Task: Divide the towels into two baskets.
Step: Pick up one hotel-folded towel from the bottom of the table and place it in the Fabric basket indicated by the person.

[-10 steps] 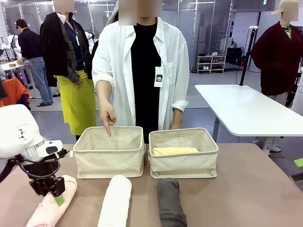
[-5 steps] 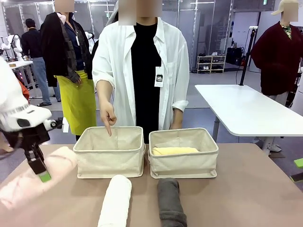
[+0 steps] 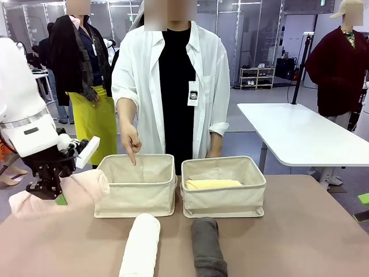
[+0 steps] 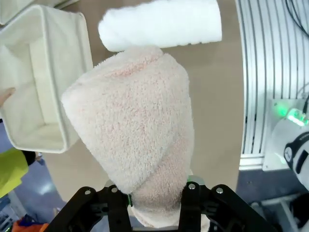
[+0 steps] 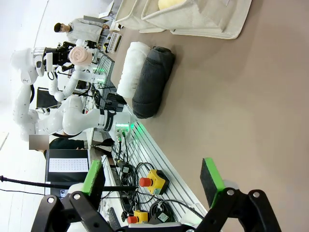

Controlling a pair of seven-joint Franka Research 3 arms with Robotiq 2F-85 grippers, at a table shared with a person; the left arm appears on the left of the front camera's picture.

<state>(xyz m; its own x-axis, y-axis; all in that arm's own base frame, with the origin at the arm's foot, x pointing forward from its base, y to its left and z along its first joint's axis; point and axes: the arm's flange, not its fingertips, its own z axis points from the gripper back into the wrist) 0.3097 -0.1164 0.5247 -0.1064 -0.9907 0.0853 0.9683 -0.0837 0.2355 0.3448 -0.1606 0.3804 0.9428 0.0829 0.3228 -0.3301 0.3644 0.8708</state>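
My left gripper (image 3: 53, 189) is shut on the pale pink towel (image 3: 86, 187) and holds it in the air just left of the left basket (image 3: 135, 200). In the left wrist view the pink towel (image 4: 140, 130) rises from between the jaws, with the white towel (image 4: 161, 24) and the left basket (image 4: 43, 121) below it. The right basket (image 3: 225, 203) holds the yellow towel (image 3: 212, 184). The white towel (image 3: 140, 245) and the grey towel (image 3: 207, 249) lie side by side on the table in front of the baskets. My right gripper (image 5: 152, 176) hangs open over the table's near edge.
A person in a white shirt stands behind the baskets, one hand (image 3: 131, 144) pointing down into the left basket. In the right wrist view, cables and a red stop button (image 5: 147, 182) lie along the table's near rail. A white table (image 3: 300, 133) stands at the back right.
My left gripper has lifted the pink towel off the table and carried it up and toward the left basket. The person's pointing hand has stayed still.
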